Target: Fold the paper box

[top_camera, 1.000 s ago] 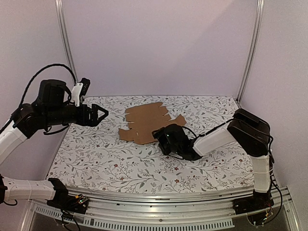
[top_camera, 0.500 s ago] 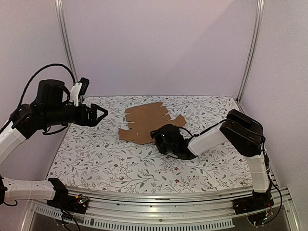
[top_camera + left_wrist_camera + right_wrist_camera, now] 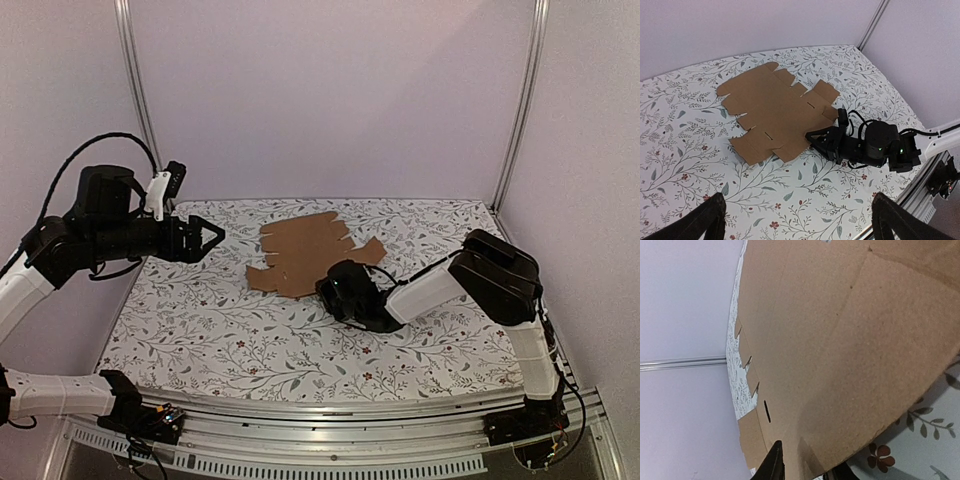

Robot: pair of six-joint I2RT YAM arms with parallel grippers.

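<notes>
1. Top external: flat paper box (image 3: 305,252) lies unfolded on the floral tabletop (image 3: 230,330).
2. Left claw (image 3: 208,238) hovers left of it, fingers wide apart.
3. Right claw (image 3: 814,138) straddles its near edge; clamped or not, cannot tell.

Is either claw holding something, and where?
Right gripper straddles the near edge of the flat brown cardboard sheet; a grip cannot be told. Left gripper: nothing.
</notes>
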